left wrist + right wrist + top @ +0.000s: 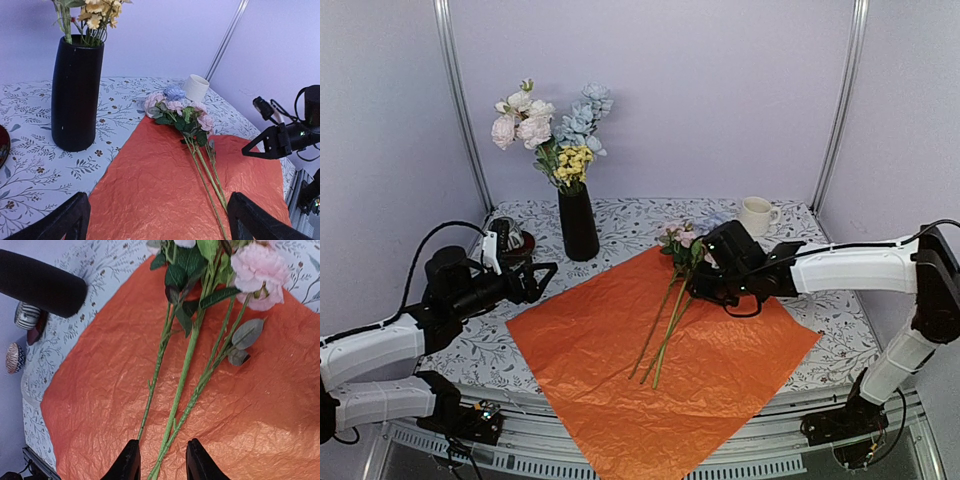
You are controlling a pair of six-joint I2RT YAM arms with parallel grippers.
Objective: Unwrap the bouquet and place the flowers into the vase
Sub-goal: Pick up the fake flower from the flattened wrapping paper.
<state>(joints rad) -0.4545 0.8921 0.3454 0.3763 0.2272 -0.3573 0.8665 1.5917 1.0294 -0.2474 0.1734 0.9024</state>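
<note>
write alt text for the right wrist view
Green-stemmed flowers lie on crumpled orange paper, their stems running between the parted black fingers of the right pincer at the bottom edge. A pink bloom and leaves sit at the top; the black vase crosses the upper left corner.

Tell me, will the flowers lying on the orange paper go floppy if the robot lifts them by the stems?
Probably a bit. The flowers have long thin stems with big pink heads at one end, so that end would likely droop. They look light, and the loose stems may slip apart.
</note>
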